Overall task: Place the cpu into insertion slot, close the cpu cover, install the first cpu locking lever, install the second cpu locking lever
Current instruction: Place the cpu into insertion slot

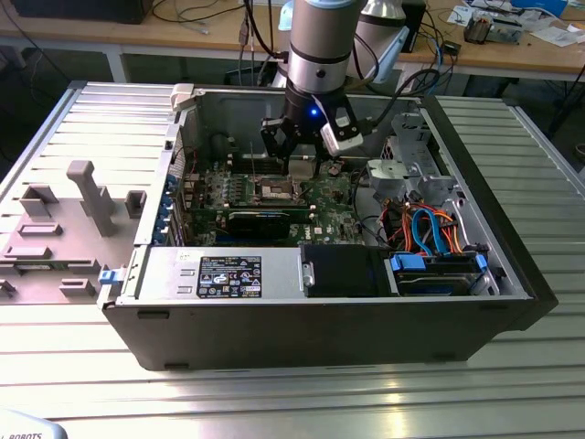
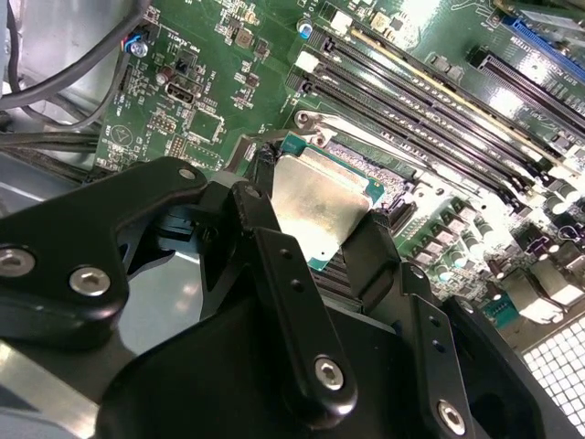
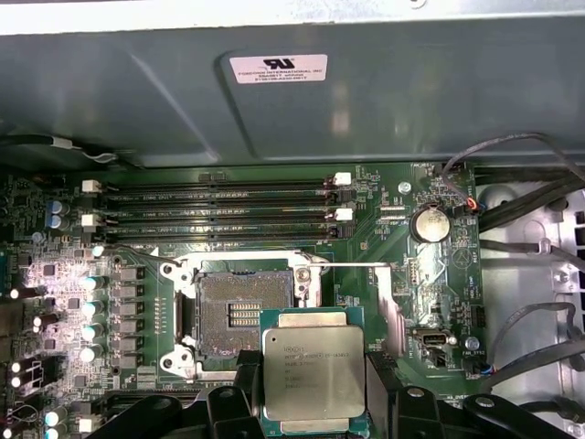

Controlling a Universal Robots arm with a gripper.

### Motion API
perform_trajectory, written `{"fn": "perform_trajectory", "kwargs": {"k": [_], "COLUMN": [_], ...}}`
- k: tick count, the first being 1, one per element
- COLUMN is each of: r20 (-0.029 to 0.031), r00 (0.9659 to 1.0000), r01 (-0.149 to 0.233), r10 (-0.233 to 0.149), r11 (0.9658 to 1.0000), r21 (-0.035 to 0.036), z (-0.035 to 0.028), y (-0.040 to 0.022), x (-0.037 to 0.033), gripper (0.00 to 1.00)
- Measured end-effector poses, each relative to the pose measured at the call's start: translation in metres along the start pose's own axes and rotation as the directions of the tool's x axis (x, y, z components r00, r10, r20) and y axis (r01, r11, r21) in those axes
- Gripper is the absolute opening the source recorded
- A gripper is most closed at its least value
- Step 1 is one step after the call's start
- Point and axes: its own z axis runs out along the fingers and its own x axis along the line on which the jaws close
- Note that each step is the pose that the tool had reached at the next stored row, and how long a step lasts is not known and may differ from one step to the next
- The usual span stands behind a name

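Arm [image 1: 320, 41] vertical, jaws pinching cpu [image 3: 313, 380] beside insertion slot [image 3: 239, 311].

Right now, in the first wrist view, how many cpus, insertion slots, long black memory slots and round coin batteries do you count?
cpu: 1
insertion slot: 1
memory slots: 4
coin battery: 1
Total: 7

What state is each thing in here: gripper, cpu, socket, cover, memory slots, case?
gripper: shut on the cpu.
cpu: held between the fingers, beside the insertion slot, not seated.
insertion slot: empty, contacts exposed.
cpu cover: swung open, off the slot.
memory slots: empty except for one module.
computer case: lying on its side, open on top.
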Motion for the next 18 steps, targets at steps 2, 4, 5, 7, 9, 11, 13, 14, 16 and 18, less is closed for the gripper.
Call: {"fn": "perform_trajectory", "kwargs": {"k": [2, 4, 5, 7, 9, 11, 13, 14, 16, 18], "r20": [0.0, 0.0, 0.0, 0.0, 0.0, 0.0, 0.0, 0.0, 0.0, 0.0], "r00": [1.0, 1.0, 1.0, 1.0, 1.0, 1.0, 1.0, 1.0, 1.0, 1.0], "r01": [0.0, 0.0, 0.0, 0.0, 0.0, 0.0, 0.0, 0.0, 0.0, 0.0], "r10": [0.0, 0.0, 0.0, 0.0, 0.0, 0.0, 0.0, 0.0, 0.0, 0.0], "r11": [1.0, 1.0, 1.0, 1.0, 1.0, 1.0, 1.0, 1.0, 1.0, 1.0], "r21": [0.0, 0.0, 0.0, 0.0, -0.0001, 0.0, 0.0, 0.0, 0.0, 0.0], "z": [0.0007, 0.001, 0.0013, 0.0018, 0.0025, 0.0027, 0.0031, 0.0033, 0.0036, 0.004], "y": [-0.0001, -0.0002, -0.0002, -0.0003, -0.0004, -0.0005, -0.0006, -0.0006, -0.0007, -0.0007], "x": [0.0, 0.0, 0.0, 0.0, -0.0001, -0.0001, -0.0001, -0.0001, -0.0001, -0.0001], "gripper": [0.55, 0.55, 0.55, 0.55, 0.55, 0.55, 0.55, 0.55, 0.55, 0.55]}}
